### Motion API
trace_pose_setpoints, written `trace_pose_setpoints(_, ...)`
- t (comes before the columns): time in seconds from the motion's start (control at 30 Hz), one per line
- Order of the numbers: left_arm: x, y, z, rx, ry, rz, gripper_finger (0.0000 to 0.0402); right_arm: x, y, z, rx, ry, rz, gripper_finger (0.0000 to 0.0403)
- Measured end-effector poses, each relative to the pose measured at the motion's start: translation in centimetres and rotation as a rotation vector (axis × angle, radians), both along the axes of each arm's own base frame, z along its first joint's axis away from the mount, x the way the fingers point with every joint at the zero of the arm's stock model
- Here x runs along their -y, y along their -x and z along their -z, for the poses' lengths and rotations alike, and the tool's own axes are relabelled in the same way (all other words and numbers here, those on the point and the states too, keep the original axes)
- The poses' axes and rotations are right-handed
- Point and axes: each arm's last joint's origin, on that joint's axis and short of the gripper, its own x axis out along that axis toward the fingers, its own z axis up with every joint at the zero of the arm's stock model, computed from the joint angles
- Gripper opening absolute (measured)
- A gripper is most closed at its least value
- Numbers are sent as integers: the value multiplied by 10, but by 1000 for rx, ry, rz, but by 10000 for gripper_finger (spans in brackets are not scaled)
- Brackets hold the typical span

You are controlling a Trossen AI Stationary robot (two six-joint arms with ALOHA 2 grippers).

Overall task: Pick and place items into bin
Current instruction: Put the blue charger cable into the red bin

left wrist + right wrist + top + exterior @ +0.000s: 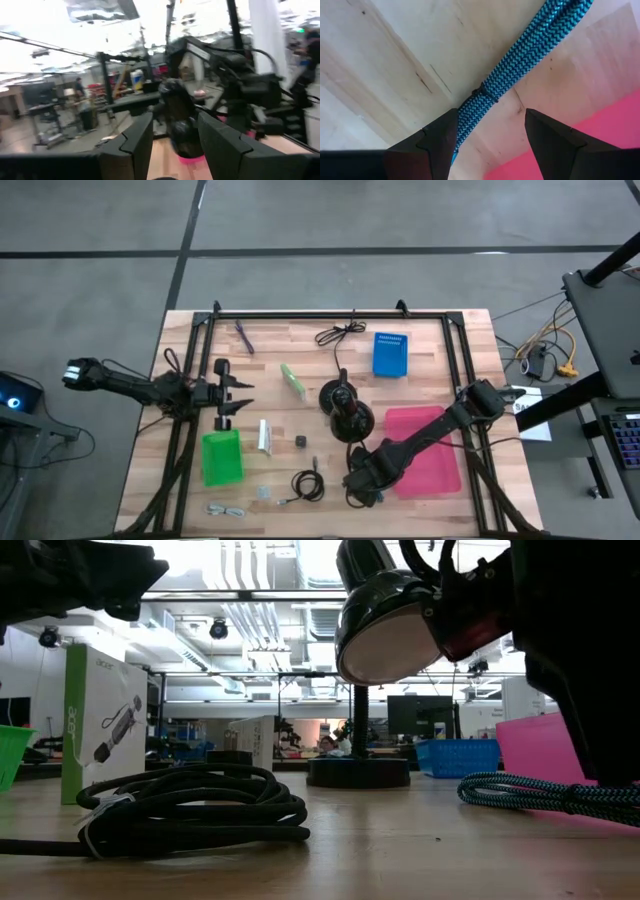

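My right gripper (360,488) hangs open, pointing down, just above the wood near the table's front edge. A teal-and-black braided cable (520,55) lies on the table between its fingers (490,115), close to one finger; the low view shows it as well (540,792). The pink bin (430,450) sits on the table right beside it. A coiled black cable (306,484) rests on the wood to the gripper's left. My left gripper (236,395) waits open at the table's left side, raised, with nothing between its fingers (175,150). My right gripper stands over the braided cable from above, its fingers across the cable's run. The cable passes behind the edge of one finger (440,135), and I cannot tell whether that finger touches it. The cable lies flat on the table.
A black round-based lamp stand (345,412) stands mid-table, just beyond the right gripper. A green bin (222,457) and a blue basket (391,353) also stand here. Scattered about are a tiny black cube (300,441), a green packet (293,380), a white packet (265,435) and a purple pen (244,336).
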Motion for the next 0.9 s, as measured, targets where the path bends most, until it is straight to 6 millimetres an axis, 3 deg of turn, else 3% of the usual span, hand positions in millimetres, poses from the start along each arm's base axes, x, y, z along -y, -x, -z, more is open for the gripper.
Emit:
trace_pose_setpoints(0.57, 0, -4, 5, -44, -3, -15, 141, -5, -4, -2, 55, -17, 35, 216)
trace_pose_setpoints(0.9, 0, -4, 5, -46, -3, -17, 141, -7, -3, -1, 52, -27, 173, 217)
